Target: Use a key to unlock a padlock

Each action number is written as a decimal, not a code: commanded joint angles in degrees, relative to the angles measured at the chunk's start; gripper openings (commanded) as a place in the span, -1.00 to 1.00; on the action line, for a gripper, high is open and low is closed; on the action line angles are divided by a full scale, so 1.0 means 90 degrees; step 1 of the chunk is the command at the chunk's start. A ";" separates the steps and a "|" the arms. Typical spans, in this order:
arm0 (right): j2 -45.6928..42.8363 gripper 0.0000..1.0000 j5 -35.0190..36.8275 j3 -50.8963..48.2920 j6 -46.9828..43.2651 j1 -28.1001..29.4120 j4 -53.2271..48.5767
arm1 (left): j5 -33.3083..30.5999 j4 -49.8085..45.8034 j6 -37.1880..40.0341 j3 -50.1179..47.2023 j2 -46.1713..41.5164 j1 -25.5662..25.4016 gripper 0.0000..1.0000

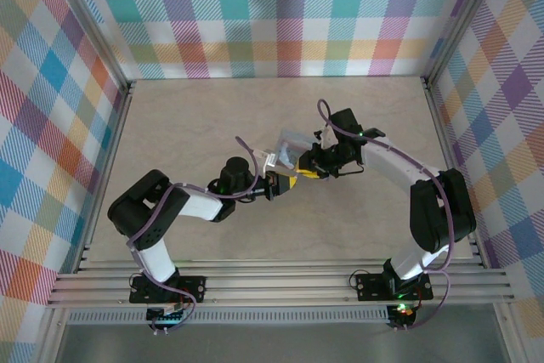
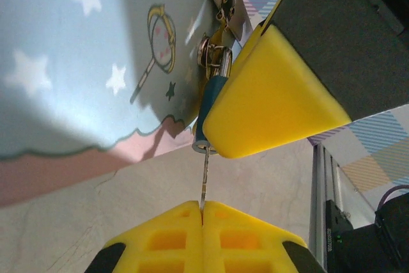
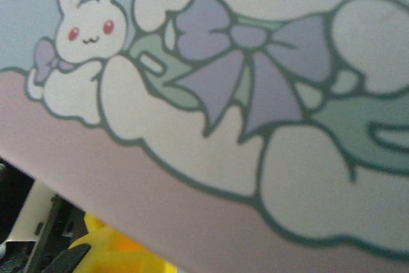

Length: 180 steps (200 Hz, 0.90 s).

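The small dark blue padlock [image 2: 209, 103] hangs by its silver shackle from the hasp of the pale blue tin [image 2: 77, 62]. The thin metallic key [image 2: 204, 177] runs straight up into the padlock's underside. My left gripper [image 2: 202, 204] is shut on the key's head, its yellow tips pressed together. In the left wrist view a yellow finger [image 2: 275, 100] of my right gripper lies against the padlock's side and covers part of it; the other finger is hidden behind. From above, the left gripper [image 1: 279, 184] and right gripper [image 1: 304, 172] meet at the near edge of the tin [image 1: 291, 146].
The tin's printed face with a white bunny and a purple bow [image 3: 243, 75] sits very close in the right wrist view. Checked walls and aluminium rails [image 1: 280, 282] enclose the beige table [image 1: 195, 125]. A rail [image 2: 323, 190] runs at the right of the left wrist view.
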 commanded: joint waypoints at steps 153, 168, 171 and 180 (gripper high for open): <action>-0.0147 -1.00 -0.0417 0.0140 -0.0085 0.0030 -0.0430 | 0.0164 0.1341 -0.0308 0.0244 0.0252 -0.0168 -1.00; -0.0152 -1.00 -0.0381 0.0115 -0.0084 0.0020 -0.0458 | 0.0118 0.1494 -0.0368 0.0209 0.0307 -0.0173 -1.00; -0.0155 -1.00 -0.0376 0.0111 -0.0080 0.0020 -0.0455 | 0.0106 0.1516 -0.0361 0.0198 0.0306 -0.0178 -1.00; -0.0161 -1.00 -0.0383 0.0101 -0.0070 0.0010 -0.0460 | 0.0083 0.1530 -0.0349 0.0174 0.0289 -0.0180 -1.00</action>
